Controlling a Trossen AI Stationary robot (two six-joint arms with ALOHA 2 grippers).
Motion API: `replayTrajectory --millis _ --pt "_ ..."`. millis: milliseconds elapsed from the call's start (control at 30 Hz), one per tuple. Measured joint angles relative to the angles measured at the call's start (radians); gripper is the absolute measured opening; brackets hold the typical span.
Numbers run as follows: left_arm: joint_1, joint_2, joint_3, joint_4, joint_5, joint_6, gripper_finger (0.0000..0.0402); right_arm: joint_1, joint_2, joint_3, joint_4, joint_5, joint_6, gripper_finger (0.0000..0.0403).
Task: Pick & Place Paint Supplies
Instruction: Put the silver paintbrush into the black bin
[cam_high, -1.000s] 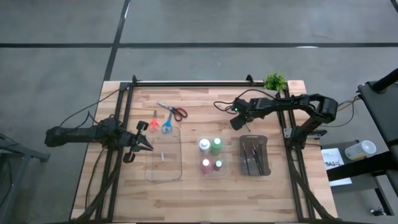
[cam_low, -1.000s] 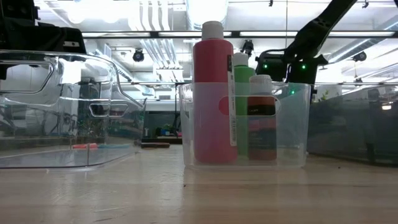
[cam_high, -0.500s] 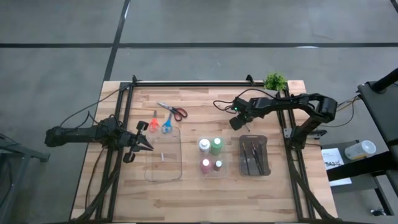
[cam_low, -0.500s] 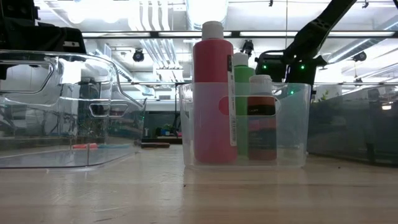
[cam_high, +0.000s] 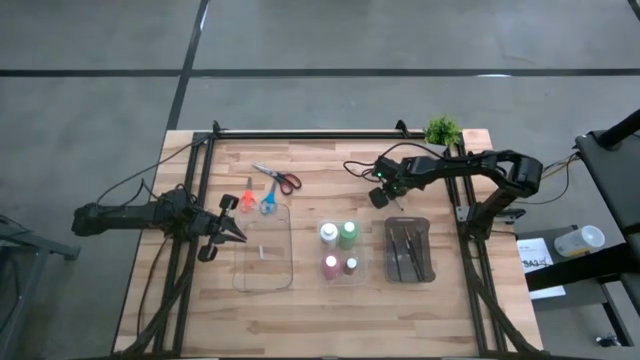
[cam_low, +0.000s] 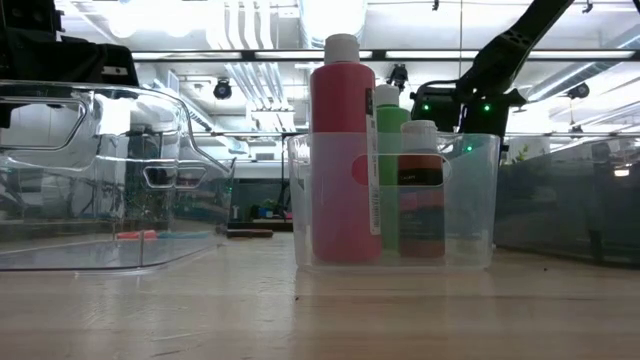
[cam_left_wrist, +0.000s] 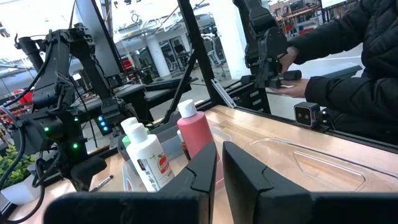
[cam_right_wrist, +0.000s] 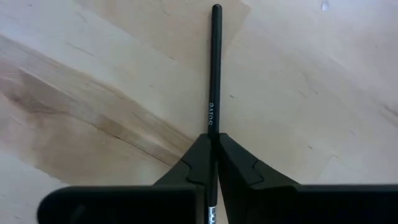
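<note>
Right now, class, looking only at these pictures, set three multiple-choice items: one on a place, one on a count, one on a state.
1. Where do the scissors lie?
A. In the dark tray
B. On the table beyond the clear tray
C. In the bin with the bottles

2. How many bottles stand in the bin?
A. Two
B. Four
C. Six

3. What is the right gripper doing?
A. Shut on a brush
B. Open above the plant
C. Holding a bottle

Answers:
1 B: the high view shows them on bare wood past the clear tray.
2 B: the high view shows four caps.
3 A: the right wrist view shows its fingers closed on the brush, which lies on the table.
</note>
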Motion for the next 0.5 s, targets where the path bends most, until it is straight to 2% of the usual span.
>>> replayTrajectory --millis 500 --pt "0.0 0.0 0.0 0.0 0.0 0.0 0.0036 0.0 -0.059 0.037 -0.008 0.012 -0.004 0.0013"
